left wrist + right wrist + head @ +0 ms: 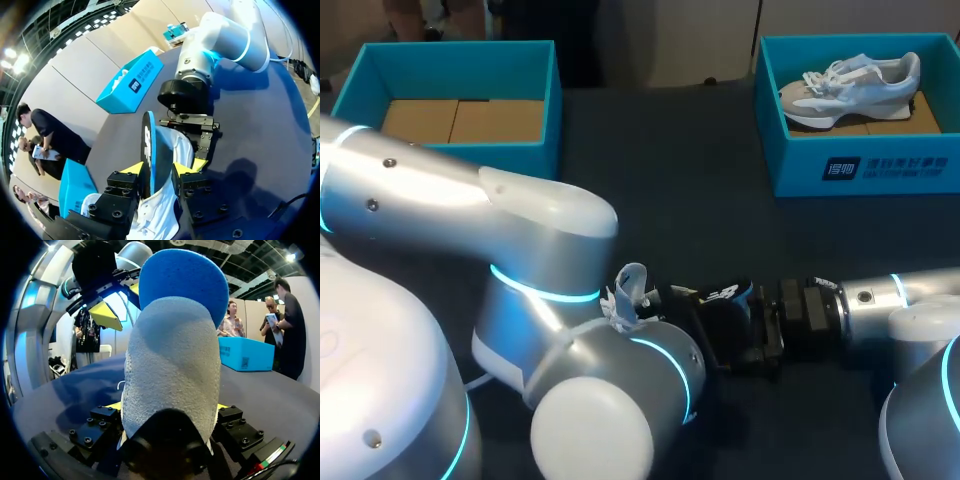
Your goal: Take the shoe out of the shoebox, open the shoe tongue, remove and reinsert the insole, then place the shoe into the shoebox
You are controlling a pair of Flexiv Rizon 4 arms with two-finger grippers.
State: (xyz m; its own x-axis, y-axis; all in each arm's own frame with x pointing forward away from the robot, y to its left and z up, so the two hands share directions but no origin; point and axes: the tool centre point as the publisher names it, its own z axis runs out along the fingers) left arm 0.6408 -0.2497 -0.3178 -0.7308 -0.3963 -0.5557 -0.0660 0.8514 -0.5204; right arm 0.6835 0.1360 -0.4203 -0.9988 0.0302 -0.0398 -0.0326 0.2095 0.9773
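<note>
Pinching the blue-edged black foam insole (152, 150) upright at the white-grey mesh sneaker (170, 365), left gripper (159, 170) could buckle or drop it on reinsertion, because right gripper (167, 407) clamps just the heel mid-table, well apart from the teal cardboard shoebox (535, 155) at far left.

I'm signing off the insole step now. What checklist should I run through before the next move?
1. Left gripper shut on the insole: ok.
2. Right gripper shut on the shoe: ok.
3. Insole seated flat inside the shoe: not ok, it stands up out of it.
4. Tongue open: cannot tell.
5. Left shoebox holds no shoe: ok.
</note>
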